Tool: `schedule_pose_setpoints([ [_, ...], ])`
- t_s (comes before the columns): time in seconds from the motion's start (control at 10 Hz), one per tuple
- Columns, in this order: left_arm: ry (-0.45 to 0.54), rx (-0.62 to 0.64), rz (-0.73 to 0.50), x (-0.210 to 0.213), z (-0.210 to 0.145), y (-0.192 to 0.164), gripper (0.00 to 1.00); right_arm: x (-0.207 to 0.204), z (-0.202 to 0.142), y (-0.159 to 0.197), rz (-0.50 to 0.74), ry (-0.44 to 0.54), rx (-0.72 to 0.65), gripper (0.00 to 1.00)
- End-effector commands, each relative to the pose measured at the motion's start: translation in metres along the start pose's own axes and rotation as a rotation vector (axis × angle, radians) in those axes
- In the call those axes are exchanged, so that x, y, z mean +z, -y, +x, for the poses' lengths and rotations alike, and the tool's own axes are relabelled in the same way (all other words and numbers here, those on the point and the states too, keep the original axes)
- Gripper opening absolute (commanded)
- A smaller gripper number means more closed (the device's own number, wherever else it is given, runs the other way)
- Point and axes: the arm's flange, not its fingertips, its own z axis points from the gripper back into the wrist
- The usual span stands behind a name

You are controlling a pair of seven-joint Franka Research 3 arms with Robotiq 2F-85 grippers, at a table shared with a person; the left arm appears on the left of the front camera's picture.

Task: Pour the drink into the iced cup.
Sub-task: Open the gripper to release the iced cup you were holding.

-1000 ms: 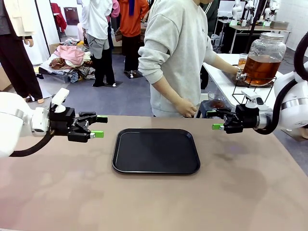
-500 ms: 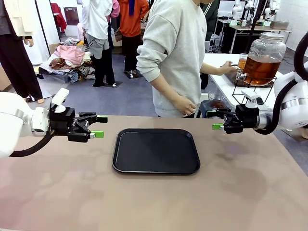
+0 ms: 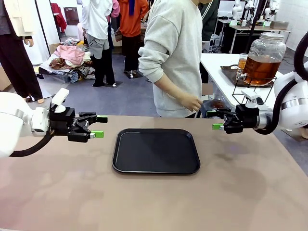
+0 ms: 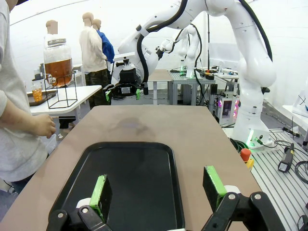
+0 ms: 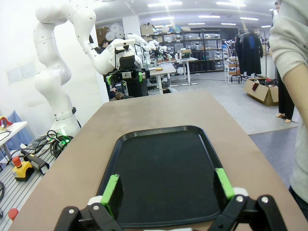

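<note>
Beyond the table, a glass jar (image 3: 263,57) holds amber drink (image 3: 262,69); left claw (image 3: 99,126) and right claw (image 3: 215,120) gape.

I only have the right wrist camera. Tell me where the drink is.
Observer: On a white side table past the far right corner of our table; the amber drink sits in a big glass jar on a wire stand.
Operator: Report my right gripper's state.
Observer: The right gripper is open, hovering right of the black tray, holding nothing.
Operator: Give me the person's hands.
Observer: One hand hangs by the table's far edge, carrying nothing. No cup stands on the tray.
Operator: And the left gripper.
Observer: The left gripper is open too, hovering left of the tray.
</note>
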Motion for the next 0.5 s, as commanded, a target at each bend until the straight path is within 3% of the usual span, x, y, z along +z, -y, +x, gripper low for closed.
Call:
schedule_pose_setpoints([
  [0.0,0.003,-0.004,-0.001,-0.0014,0.0021,0.0005,1.0,-0.0006,0.0033,0.0016,0.002,-0.001,0.008,1.0],
  [0.4,0.003,-0.004,-0.001,-0.0014,0.0021,0.0005,1.0,-0.0006,0.0033,0.0016,0.002,-0.001,0.008,1.0],
])
